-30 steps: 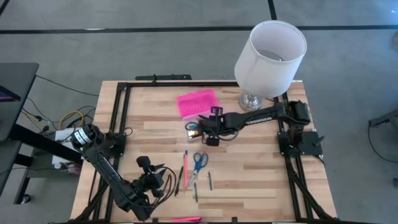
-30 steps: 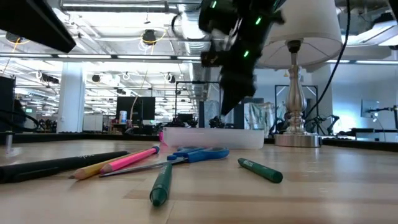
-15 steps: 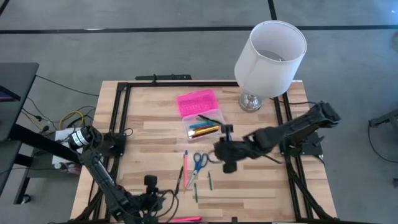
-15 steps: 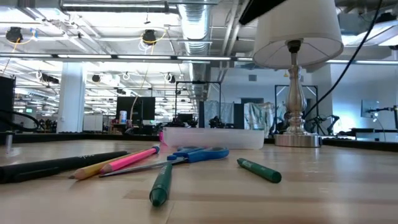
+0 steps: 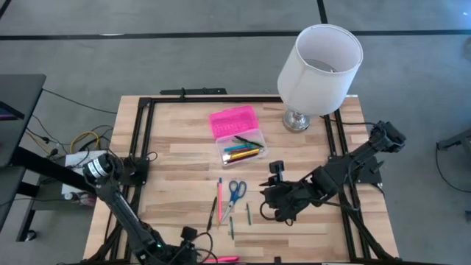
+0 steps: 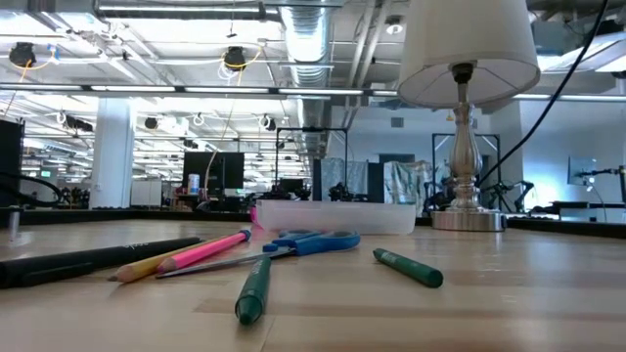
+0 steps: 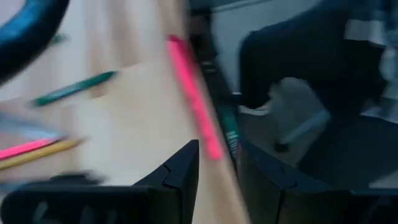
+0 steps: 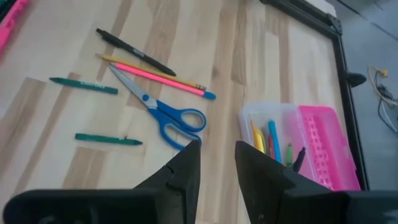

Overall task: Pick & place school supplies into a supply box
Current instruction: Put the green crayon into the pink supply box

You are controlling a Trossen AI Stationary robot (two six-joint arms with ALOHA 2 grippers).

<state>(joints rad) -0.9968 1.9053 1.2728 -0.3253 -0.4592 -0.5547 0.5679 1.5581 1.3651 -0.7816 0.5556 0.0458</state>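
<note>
Supply box point(image 5: 241, 151) sits open mid-table, clear tray with several pens inside, yellow, blue, orange and a dark one showing in the right wrist view point(image 8: 273, 140). Pink lid point(image 5: 234, 121) lies flipped back on the far side, toward the lamp point(image 5: 321, 62); lamp base stands at the table's far right corner, well apart from the box.

Loose supplies lie in a cluster nearer than the box: blue-handled scissors point(image 5: 235, 193), closed, blades pointing to the near edge; pink pencil point(image 5: 218, 199) just beside them on the left, a yellow pencil point(image 8: 134, 64) alongside it; black pen point(image 5: 211, 214) left of that; two green pens point(image 5: 249, 214) to the right and near side of the scissors. One more pink marker point(image 5: 221, 259) lies alone at the near table edge.

Right gripper point(image 5: 274, 200) hangs above the table just right of the scissors and green pens, apart from them. Fingers point(image 8: 186, 171) stand slightly parted, nothing between them, empty.

Left gripper point(image 5: 193, 246) is low at the near edge, just beside the pink marker. Its fingers point(image 7: 180, 174) are a little apart; the marker shows beyond the gap, not clamped. Empty too.

Low view shows only the supplies, box and lamp; no gripper in it
</note>
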